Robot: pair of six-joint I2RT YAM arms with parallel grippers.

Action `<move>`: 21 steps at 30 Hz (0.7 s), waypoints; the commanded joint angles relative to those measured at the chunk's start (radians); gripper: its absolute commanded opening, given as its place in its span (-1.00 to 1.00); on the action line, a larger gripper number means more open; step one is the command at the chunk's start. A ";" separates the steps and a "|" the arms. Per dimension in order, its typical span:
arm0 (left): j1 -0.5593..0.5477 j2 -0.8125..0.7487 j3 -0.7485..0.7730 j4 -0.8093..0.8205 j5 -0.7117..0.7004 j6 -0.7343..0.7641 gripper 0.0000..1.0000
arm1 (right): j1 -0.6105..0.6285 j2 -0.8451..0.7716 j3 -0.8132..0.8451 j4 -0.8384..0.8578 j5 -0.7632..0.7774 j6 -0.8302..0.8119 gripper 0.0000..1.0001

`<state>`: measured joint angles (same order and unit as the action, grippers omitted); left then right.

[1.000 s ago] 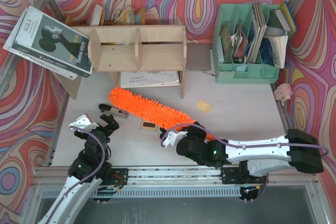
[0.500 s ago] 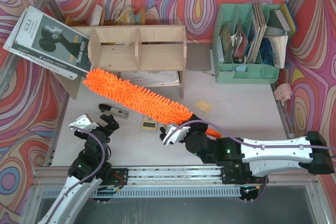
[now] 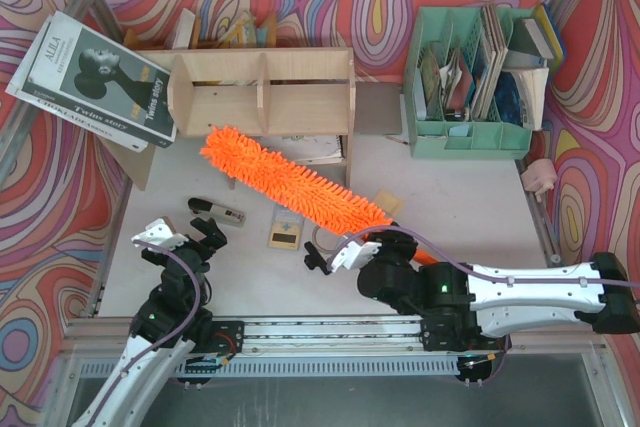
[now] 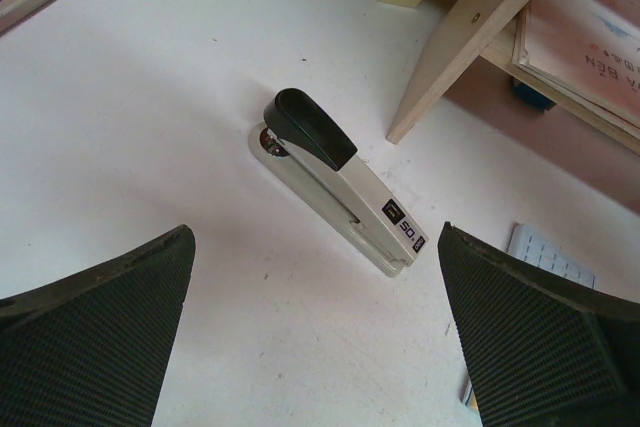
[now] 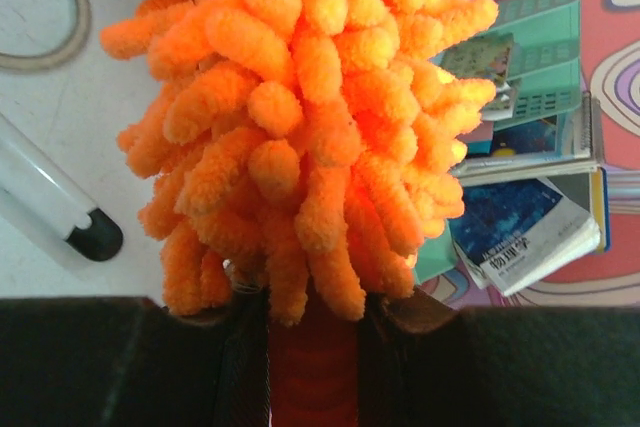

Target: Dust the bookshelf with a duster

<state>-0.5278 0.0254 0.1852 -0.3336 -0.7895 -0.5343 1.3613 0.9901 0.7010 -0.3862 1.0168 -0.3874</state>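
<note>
The light plywood bookshelf [image 3: 260,92] stands at the back left; one of its legs shows in the left wrist view [image 4: 470,37]. The orange fluffy duster [image 3: 290,182] slants from my right gripper up-left, its tip just in front of the shelf's lower left part. My right gripper [image 3: 383,243] is shut on the duster's handle just below the fluff; in the right wrist view the duster [image 5: 300,97] fills the frame above the gripper [image 5: 312,347]. My left gripper [image 3: 188,237] is open and empty over the table [image 4: 315,347].
A silver-black stapler [image 3: 217,212] [image 4: 340,182] lies ahead of my left gripper. A calculator and a yellow note [image 3: 388,203] lie on the table. Magazines [image 3: 95,72] lean at the far left. A mint-green file organiser [image 3: 475,77] stands at the back right.
My right gripper has lifted the duster off the table and swung it toward the shelf; its tip swept out left, then back right and up. The left arm has not moved.
</note>
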 commanded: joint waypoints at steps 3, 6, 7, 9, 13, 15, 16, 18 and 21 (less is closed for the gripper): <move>-0.001 -0.009 -0.018 0.016 -0.003 0.010 0.97 | 0.002 -0.097 0.123 -0.161 0.133 0.099 -1.00; -0.001 -0.011 -0.018 0.014 -0.005 0.008 0.96 | 0.005 -0.108 0.101 -0.100 0.110 0.052 -1.00; -0.001 -0.011 -0.018 0.014 -0.005 0.009 0.96 | 0.005 -0.098 0.079 -0.076 0.096 0.042 -1.00; -0.001 -0.011 -0.018 0.012 -0.006 0.008 0.97 | 0.005 -0.061 0.050 -0.069 0.061 0.072 -1.00; -0.001 -0.011 -0.018 0.011 -0.006 0.008 0.96 | 0.004 0.010 0.043 -0.093 0.022 0.131 -1.00; -0.001 -0.010 -0.018 0.014 -0.004 0.009 0.96 | 0.007 0.015 0.065 -0.110 0.042 0.120 -1.00; -0.002 -0.009 -0.018 0.014 -0.004 0.010 0.97 | 0.010 0.004 0.075 -0.103 0.054 0.107 -1.00; -0.001 -0.009 -0.018 0.014 -0.005 0.010 0.97 | 0.017 -0.048 0.088 -0.064 0.074 0.067 -1.00; -0.002 -0.010 -0.018 0.012 -0.006 0.008 0.97 | 0.020 -0.129 0.090 -0.021 0.100 0.022 -1.00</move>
<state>-0.5278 0.0254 0.1852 -0.3336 -0.7895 -0.5343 1.3735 0.9627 0.7460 -0.4839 1.0462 -0.3206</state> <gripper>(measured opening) 0.984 0.336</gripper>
